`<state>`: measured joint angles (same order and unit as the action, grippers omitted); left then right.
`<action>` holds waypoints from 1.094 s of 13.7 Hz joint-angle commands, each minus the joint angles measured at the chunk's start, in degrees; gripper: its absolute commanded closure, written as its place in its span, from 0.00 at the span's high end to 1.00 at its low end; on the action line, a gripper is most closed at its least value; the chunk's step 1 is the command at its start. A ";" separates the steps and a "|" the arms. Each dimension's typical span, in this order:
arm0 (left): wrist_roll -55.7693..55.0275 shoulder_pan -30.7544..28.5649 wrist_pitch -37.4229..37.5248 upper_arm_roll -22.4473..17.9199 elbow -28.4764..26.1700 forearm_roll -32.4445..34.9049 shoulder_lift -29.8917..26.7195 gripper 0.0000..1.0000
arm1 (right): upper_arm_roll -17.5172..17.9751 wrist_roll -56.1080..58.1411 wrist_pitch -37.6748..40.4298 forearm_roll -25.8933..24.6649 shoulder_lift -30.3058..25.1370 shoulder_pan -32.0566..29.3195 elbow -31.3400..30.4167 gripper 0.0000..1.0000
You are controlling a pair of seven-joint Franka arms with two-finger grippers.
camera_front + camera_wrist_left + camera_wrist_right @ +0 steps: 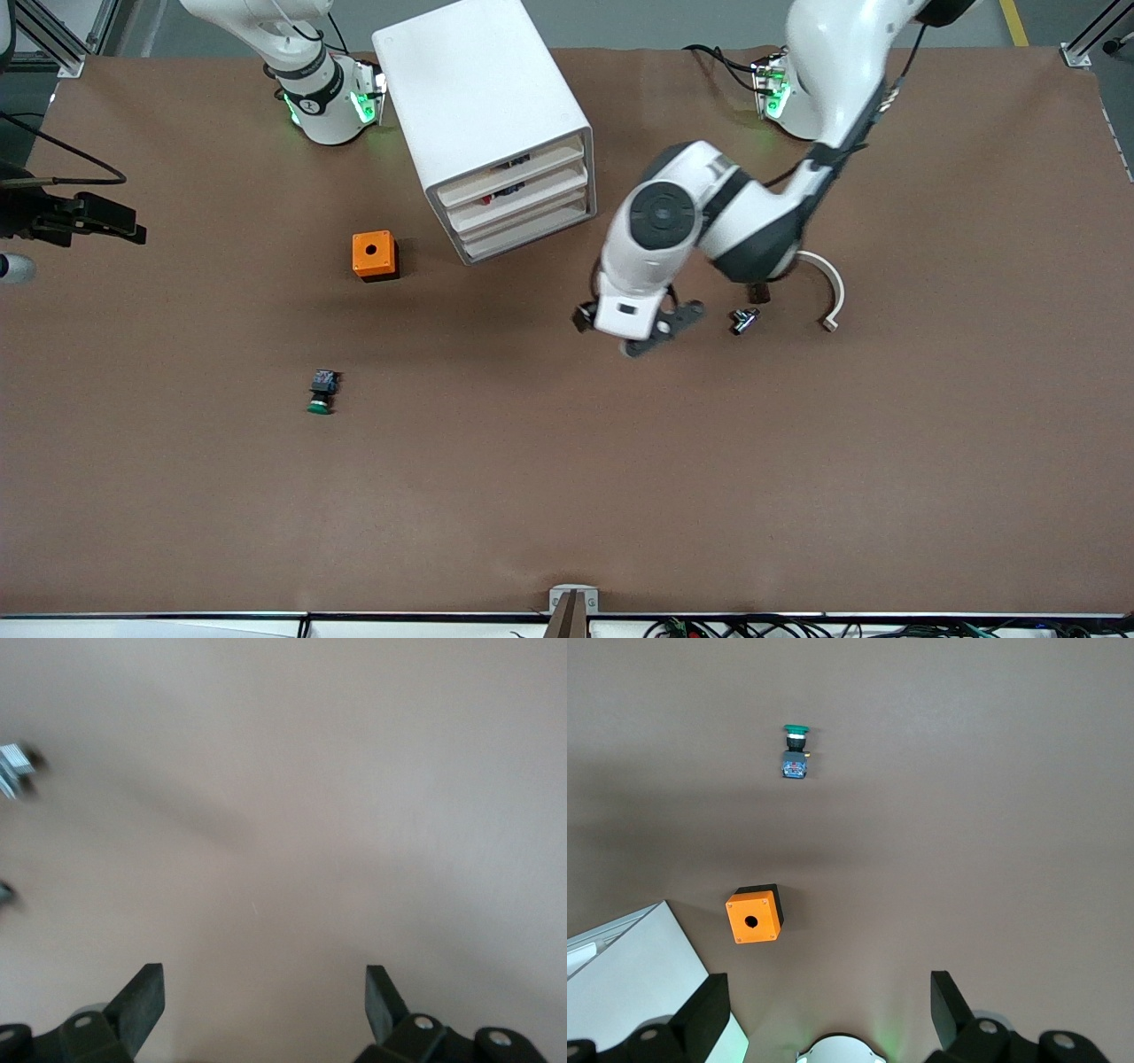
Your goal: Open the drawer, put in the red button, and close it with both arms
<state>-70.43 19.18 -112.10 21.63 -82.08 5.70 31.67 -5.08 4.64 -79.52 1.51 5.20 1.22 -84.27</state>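
Observation:
The white cabinet (483, 97) stands near the arms' bases. Its four drawer fronts look level with one another, and the drawer (532, 197) is second from the top. A small red spot (486, 200) shows at that drawer's end; I cannot tell whether it is the red button. My left gripper (638, 332) moves well above bare table in front of the cabinet. In its wrist view (266, 992) it is open and empty. My right gripper (828, 1001) is open and empty, high up, well to the side of its own base (837, 1050).
An orange box (374, 255) with a round hole sits beside the cabinet toward the right arm's end. A green-capped button (322, 392) lies nearer the front camera. A small metal part (744, 320) and a white curved piece (828, 288) lie by the left arm.

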 commanded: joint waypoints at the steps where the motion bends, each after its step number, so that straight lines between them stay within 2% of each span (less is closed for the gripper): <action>1: 5.37 -4.40 3.89 0.26 -1.07 1.51 -5.20 1.00 | 0.07 0.46 0.33 0.42 -1.41 -0.60 0.34 1.00; 4: 13.88 -10.29 9.59 0.26 -1.33 1.69 -9.42 1.00 | -0.10 0.55 -0.19 3.23 -3.34 -1.92 -0.01 1.00; 6: 19.08 -13.28 13.73 0.52 -1.42 4.40 -12.05 1.00 | 0.07 0.20 -0.37 3.15 -4.75 -1.75 -0.28 1.00; 9: 25.41 -16.89 18.48 0.70 -1.33 4.50 -15.84 1.00 | 0.07 -0.76 -0.11 2.97 -5.72 -1.74 -0.63 1.00; 12: 33.06 -21.02 21.21 0.78 -1.33 4.06 -19.00 1.00 | 0.16 -0.86 -2.03 2.71 -8.26 -1.66 -4.05 1.00; 15: 39.65 -24.97 22.88 0.78 -1.33 3.53 -21.55 1.00 | 0.16 -0.94 -2.83 2.70 -9.15 -1.66 -4.94 1.00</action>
<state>-34.52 -3.22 -90.43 21.65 -82.15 9.04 12.61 -5.61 4.45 -81.07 3.65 -1.46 0.37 -86.63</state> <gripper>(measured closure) 0.000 0.000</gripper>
